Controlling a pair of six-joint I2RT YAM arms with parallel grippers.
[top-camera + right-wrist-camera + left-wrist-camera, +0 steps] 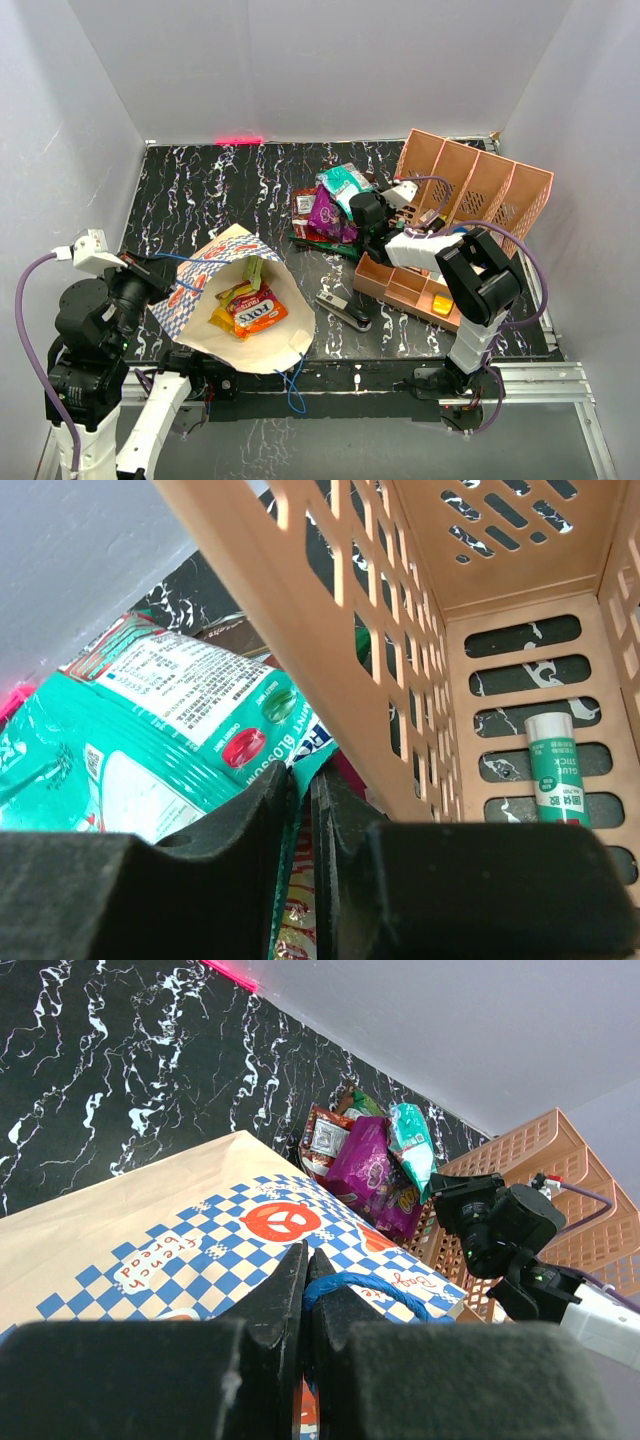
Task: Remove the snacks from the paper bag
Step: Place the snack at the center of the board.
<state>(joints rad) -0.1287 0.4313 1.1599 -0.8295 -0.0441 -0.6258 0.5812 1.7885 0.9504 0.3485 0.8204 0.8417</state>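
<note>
Leftmost, the left gripper (307, 1265) is pressed together on the blue string handle (372, 1286) of the paper bag (290, 345), which lies on the table (200, 190) with its mouth held open. Inside it the FOX'S packet (258, 310) and a yellow packet (222, 321) are seen, so the task is judged part done. Further right, a purple packet (328, 212) is piled beside the organiser (470, 600), with the teal-green packet (150, 720) on top at the right gripper (303, 780). Its jaws are a narrow slit apart with the packet's edge between them; whether the film is pinched cannot be told. The jaws are best spread fully before the arm is withdrawn, so nothing is dragged along.
</note>
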